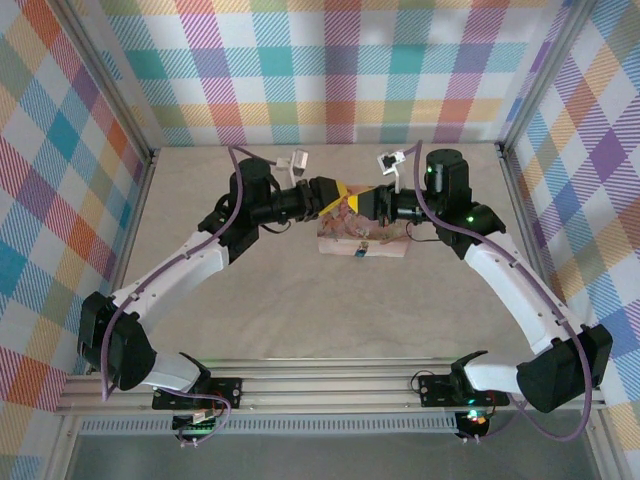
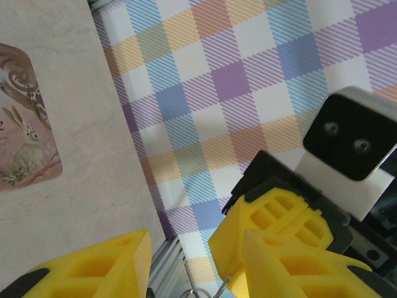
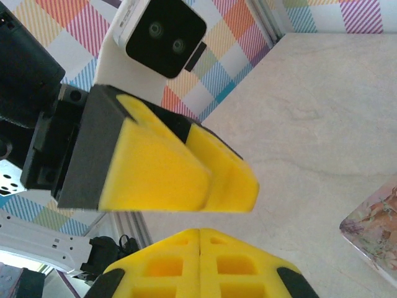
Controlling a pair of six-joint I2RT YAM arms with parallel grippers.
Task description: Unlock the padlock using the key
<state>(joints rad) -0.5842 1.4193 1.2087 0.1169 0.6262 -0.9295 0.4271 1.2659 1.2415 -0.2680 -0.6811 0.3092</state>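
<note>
Beneath the two meeting claws hangs a small blue-and-gold trinket, over the pink box's (image 1: 335,240) near edge. The right claw (image 1: 362,198) is pinched shut on what looks like the key (image 2: 224,287), while the left claw (image 1: 338,192) is partly open and empty around its tip, probably to regrip the key.

Left pincer (image 1: 337,190) facing right pincer (image 1: 363,200) above box (image 1: 388,243); small trinket hanging over box's near edge.

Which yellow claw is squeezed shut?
The right gripper: its two yellow fingers press together along one seam in its own wrist view. The left gripper has its fingers apart, with a gap between them.
</note>
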